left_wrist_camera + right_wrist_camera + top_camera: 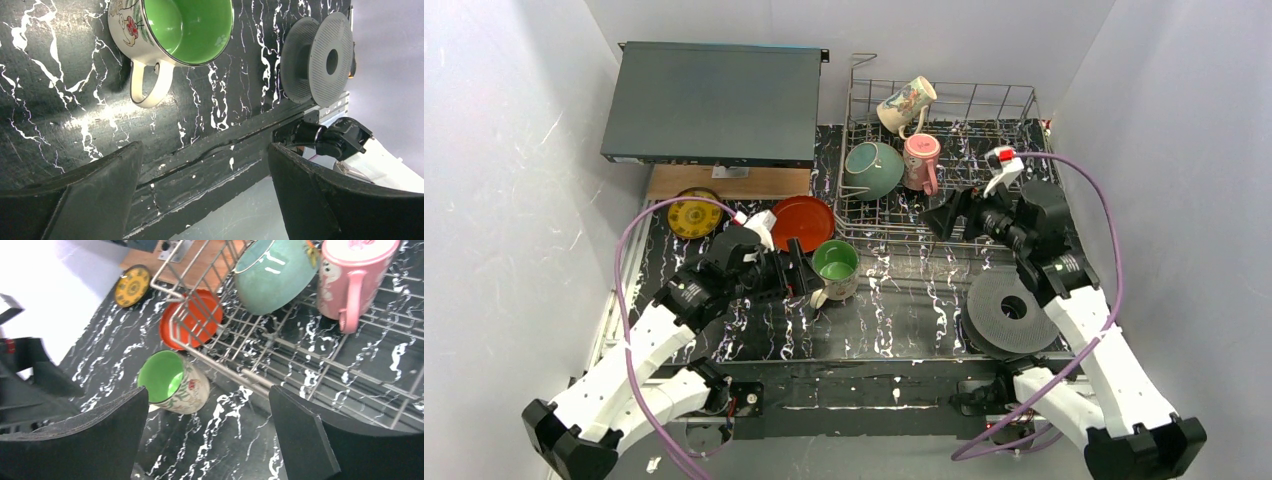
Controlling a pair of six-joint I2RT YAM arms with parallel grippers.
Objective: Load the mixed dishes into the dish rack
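Bowl (872, 168), pink mug (921, 160), floral mug (906, 103) in dish rack (1024, 100); green-lined mug (835, 265), plate (802, 222), yellow dish (694, 213) outside (left end effector (807, 275), right end effector (942, 215) open).

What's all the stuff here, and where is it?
dish rack: 1, silver, back right
floral mug: 1, cream, in rack, back
pink mug: 1, pink, in rack
bowl: 1, teal, in rack, beside pink mug
green-inside mug: 1, white, outside rack, front left
plate: 1, red-orange, left of rack
small dish: 1, yellow, left of plate
ribbed disc: 1, dark grey, front right
flat box: 1, dark grey, back left
left gripper: 1, black, open, by green-inside mug
right gripper: 1, black, open, at rack front
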